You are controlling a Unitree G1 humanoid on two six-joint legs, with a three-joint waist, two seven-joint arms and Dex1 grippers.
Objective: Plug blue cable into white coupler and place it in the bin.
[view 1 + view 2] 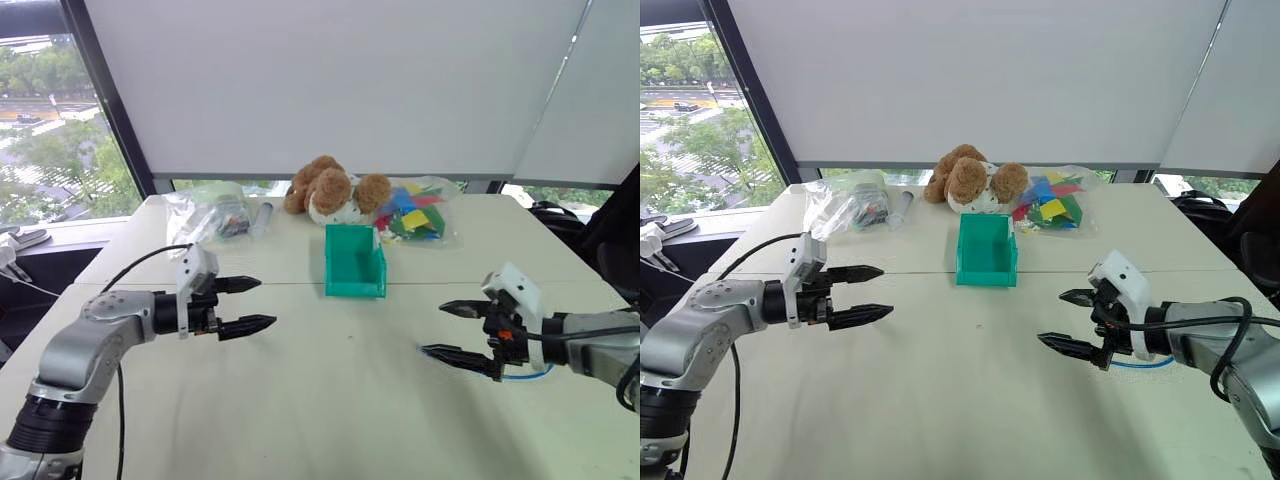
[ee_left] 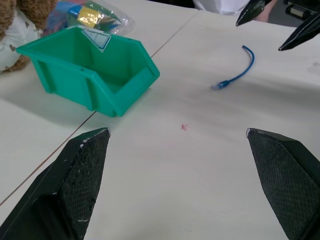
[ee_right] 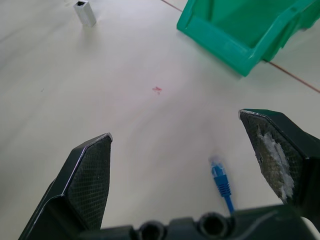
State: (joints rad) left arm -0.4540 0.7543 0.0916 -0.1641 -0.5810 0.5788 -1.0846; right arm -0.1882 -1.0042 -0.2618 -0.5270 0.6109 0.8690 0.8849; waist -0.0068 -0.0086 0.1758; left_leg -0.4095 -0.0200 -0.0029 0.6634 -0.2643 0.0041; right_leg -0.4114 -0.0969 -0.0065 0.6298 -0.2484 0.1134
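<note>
The teal-green bin [image 1: 352, 270] stands empty at the middle of the table, its lowered lip facing me. A short blue cable [image 2: 236, 76] lies loose on the tabletop under and beside my right gripper [image 1: 432, 329], its plug end [image 3: 218, 175] just past the fingers. The white coupler [image 3: 85, 12] stands alone on the table farther off, towards my left side. My left gripper [image 1: 265, 302] hovers left of the bin, pointing right. Both grippers are open and hold nothing.
A brown stuffed toy [image 1: 330, 190] sits behind the bin, with a clear bag of coloured pieces [image 1: 415, 212] to its right and another clear bag [image 1: 215, 212] to its left. A seam [image 1: 150, 284] crosses the table at the bin's front.
</note>
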